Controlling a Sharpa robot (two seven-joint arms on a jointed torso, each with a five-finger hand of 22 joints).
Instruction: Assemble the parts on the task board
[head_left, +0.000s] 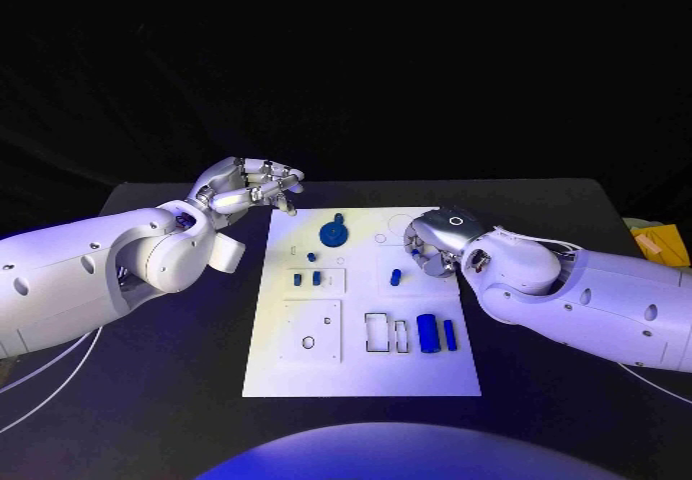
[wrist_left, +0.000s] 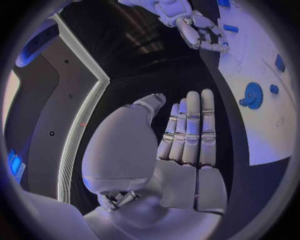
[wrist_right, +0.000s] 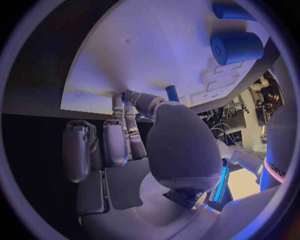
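A small blue peg (wrist_right: 172, 93) is pinched at the tips of the right hand (head_left: 433, 243) over the right side of the task board (head_left: 361, 375), while the left hand (head_left: 248, 188) is held off the board's far left corner with fingers partly curled, together and nothing in them. A blue gear (head_left: 333, 233) is seen near the board's far edge, with a blue cylinder (head_left: 427, 332) and a thinner blue bar (head_left: 450, 335) lying nearer. How the peg meets the board is hidden by the fingers, so that can't really be told.

Left hand (head_left: 248, 186) empty, fingers partly curled; right hand (head_left: 433, 243) pinching.
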